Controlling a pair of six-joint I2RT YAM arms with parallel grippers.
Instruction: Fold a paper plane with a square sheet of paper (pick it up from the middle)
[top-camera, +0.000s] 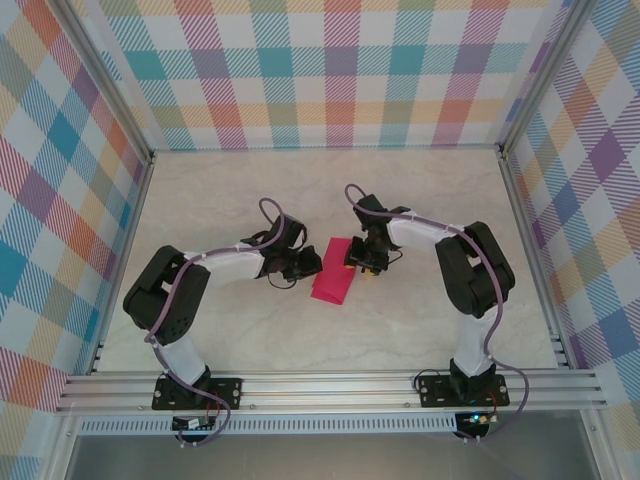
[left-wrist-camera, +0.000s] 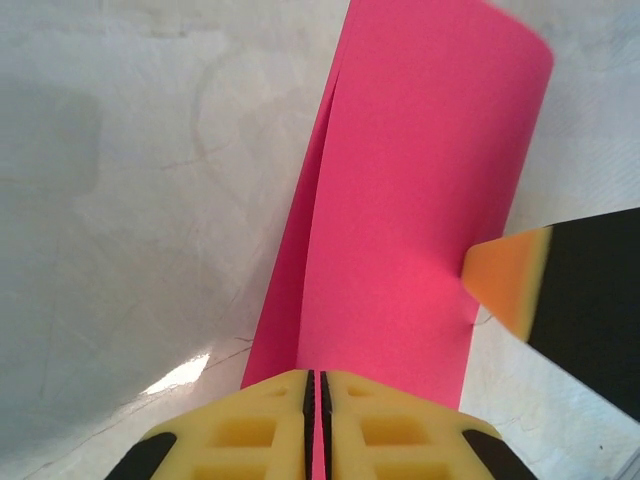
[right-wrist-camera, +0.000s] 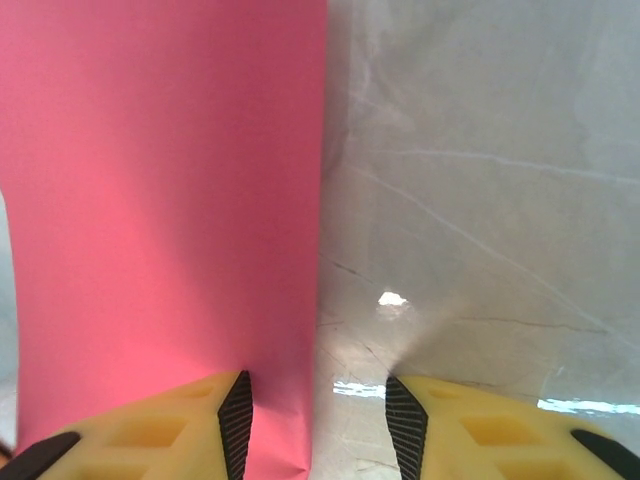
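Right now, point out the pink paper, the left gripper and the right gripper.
pink paper (top-camera: 333, 272), top view, middle of the folded sheet.
left gripper (left-wrist-camera: 316, 395), left wrist view, seam between its closed yellow fingertips.
right gripper (right-wrist-camera: 318, 410), right wrist view, gap midway between its parted fingertips.

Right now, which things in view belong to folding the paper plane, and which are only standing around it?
Belong to the job:
- pink paper, already folded over
- left claw, shut on the paper's end
- right claw, open, beside the paper

Only surroundings, nothing loose:
- table
- plaid walls
- metal rail at the near edge
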